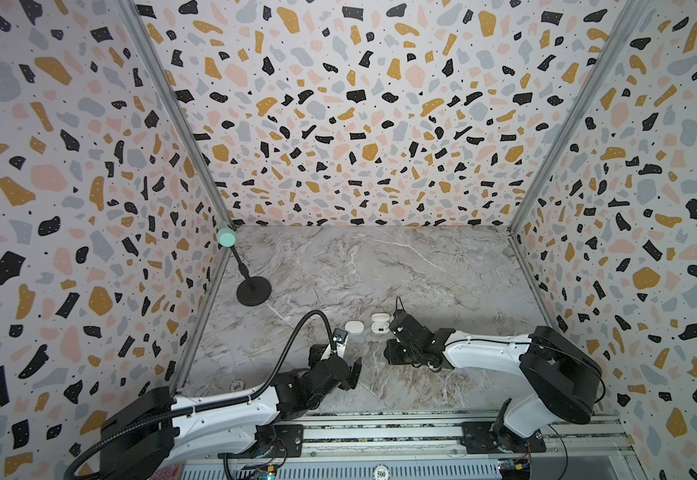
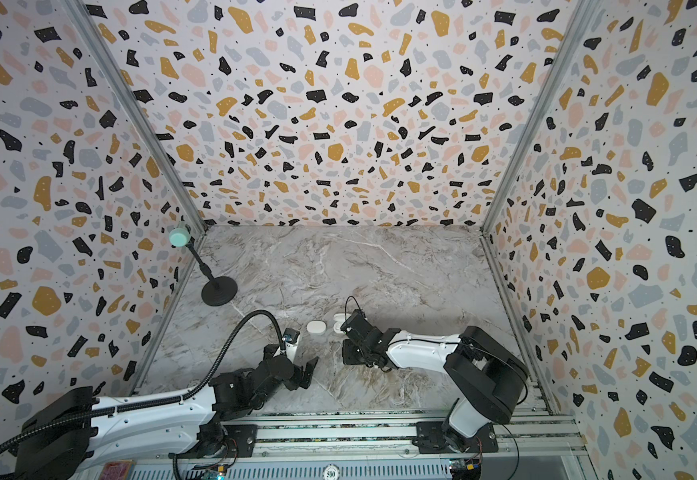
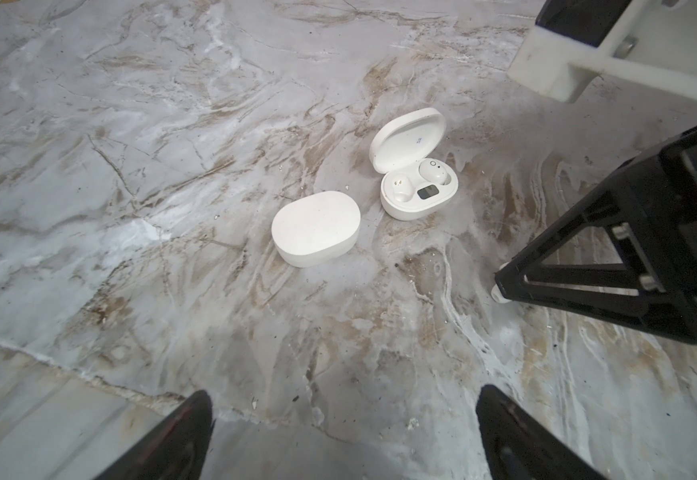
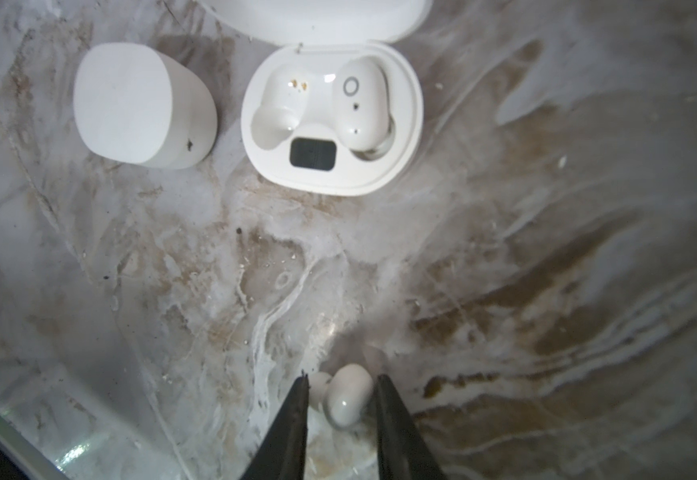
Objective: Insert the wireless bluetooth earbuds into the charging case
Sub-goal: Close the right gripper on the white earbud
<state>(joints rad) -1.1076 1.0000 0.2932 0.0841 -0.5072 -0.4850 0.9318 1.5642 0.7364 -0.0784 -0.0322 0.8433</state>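
An open white charging case (image 4: 330, 178) sits on the marble table with one earbud (image 4: 359, 104) seated in a socket; the socket beside it (image 4: 280, 116) is empty. In both top views this case (image 1: 381, 322) lies just past my right arm's wrist. A loose earbud (image 4: 348, 395) lies on the table between the fingers of my right gripper (image 4: 342, 386), which is part open around it. My left gripper (image 3: 342, 407) hovers open and empty, short of a closed white case (image 3: 315, 228), and is also visible in a top view (image 1: 355, 372).
A black microphone stand (image 1: 254, 291) with a mint-green head (image 1: 226, 237) stands at the back left. A poker chip (image 1: 237, 386) lies by the left arm. Patterned walls enclose three sides, and a metal rail (image 1: 380, 440) runs along the front.
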